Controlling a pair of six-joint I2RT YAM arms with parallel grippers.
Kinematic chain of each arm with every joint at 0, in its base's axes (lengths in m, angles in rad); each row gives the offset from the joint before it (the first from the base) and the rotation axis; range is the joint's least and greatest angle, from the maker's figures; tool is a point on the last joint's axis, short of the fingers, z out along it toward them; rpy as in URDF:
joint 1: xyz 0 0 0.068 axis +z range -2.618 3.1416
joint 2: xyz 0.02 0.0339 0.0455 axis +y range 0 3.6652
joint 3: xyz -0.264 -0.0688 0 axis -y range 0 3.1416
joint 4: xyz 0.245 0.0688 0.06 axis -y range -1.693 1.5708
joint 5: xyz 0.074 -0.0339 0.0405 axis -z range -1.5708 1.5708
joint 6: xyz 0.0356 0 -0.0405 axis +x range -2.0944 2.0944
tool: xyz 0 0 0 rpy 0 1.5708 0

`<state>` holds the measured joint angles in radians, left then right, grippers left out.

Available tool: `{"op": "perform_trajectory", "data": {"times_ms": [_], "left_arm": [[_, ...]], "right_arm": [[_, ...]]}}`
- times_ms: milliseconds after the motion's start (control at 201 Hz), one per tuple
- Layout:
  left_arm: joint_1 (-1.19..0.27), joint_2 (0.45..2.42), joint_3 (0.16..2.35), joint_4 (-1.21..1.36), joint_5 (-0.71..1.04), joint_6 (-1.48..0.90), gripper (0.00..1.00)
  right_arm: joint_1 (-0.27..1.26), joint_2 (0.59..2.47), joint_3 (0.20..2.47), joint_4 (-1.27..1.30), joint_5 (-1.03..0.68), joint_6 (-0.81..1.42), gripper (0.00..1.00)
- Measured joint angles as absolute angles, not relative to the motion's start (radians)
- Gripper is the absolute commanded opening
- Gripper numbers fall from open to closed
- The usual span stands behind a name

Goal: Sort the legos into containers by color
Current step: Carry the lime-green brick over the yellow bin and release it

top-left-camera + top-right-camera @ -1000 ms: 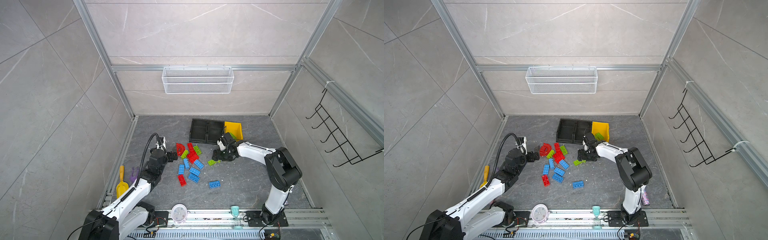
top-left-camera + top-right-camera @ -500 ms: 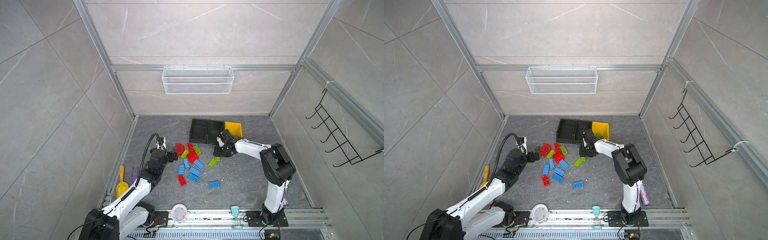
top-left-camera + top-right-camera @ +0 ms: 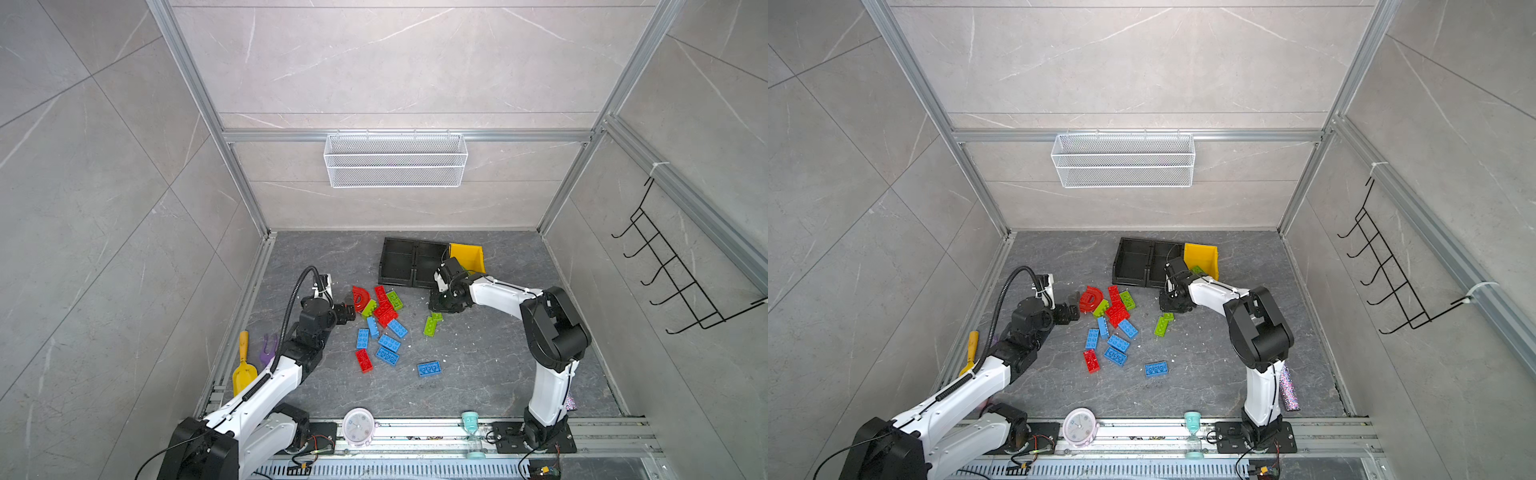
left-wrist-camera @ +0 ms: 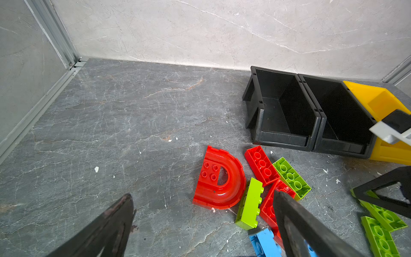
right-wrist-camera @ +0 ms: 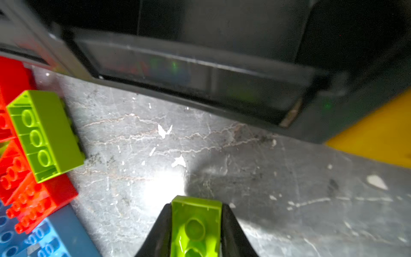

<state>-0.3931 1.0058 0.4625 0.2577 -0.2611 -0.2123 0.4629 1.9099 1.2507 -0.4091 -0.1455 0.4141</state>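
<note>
The lime-green studded plastic brick (image 5: 195,229), held tight in the right gripper (image 5: 195,205) close to the grey floor (image 5: 222,144) in front of the black plastic bin (image 5: 200,73), should be raised clear of that rim before travelling to its colour's container.

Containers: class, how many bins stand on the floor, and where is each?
3. A black bin stands near the back wall, a second black bin right beside it, and the yellow bin ends the row, partly behind the right arm.
</note>
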Motion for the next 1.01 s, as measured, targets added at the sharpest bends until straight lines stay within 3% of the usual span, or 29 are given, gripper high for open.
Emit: {"op": "perform_trajectory", "data": {"times_ms": [269, 493, 881, 1005], "left_arm": [[-0.393, 1.006, 0.463, 0.258, -0.260, -0.212, 1.00], [-0.393, 1.005, 0.463, 0.259, -0.259, -0.212, 1.00], [-0.393, 1.001, 0.463, 0.262, -0.257, -0.212, 1.00], [-0.393, 1.001, 0.463, 0.262, -0.257, -0.212, 1.00]], "right_arm": [[0.402, 1.754, 1.292, -0.452, -0.152, 0.373, 0.26], [0.270, 1.740, 1.377, -0.465, -0.178, 0.330, 0.27], [0.171, 1.969, 1.608, -0.477, -0.150, 0.268, 0.27], [0.156, 2.004, 1.610, -0.477, -0.146, 0.269, 0.36]]}}
